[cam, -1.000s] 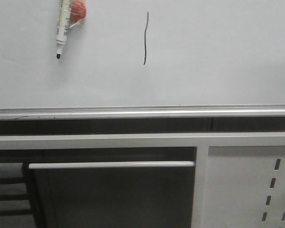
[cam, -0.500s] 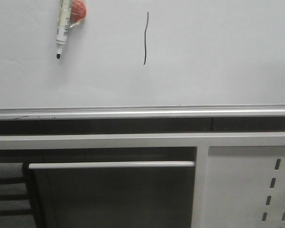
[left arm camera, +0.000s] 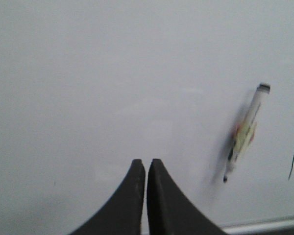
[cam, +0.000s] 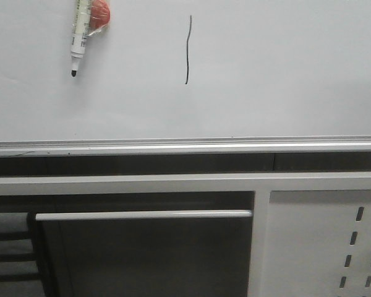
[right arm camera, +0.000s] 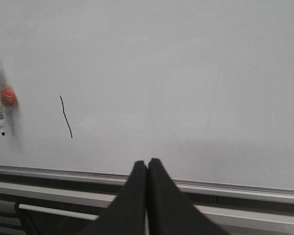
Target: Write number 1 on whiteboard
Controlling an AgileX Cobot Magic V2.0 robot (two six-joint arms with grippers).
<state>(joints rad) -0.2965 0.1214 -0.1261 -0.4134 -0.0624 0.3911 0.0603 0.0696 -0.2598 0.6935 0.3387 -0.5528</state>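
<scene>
You're looking at the whiteboard (cam: 284,80), a pale grey-white board with a silver rail along its bottom edge. On it sits the number 1 (cam: 187,49), a thin, slightly wavy black stroke. Well to its left, a white marker (cam: 79,38) sticks to the board, black tip down, with a red-orange piece (cam: 100,15) just beside it.

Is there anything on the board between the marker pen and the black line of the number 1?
No. In the front view, only bare whiteboard lies between the marker and the number 1.
</scene>
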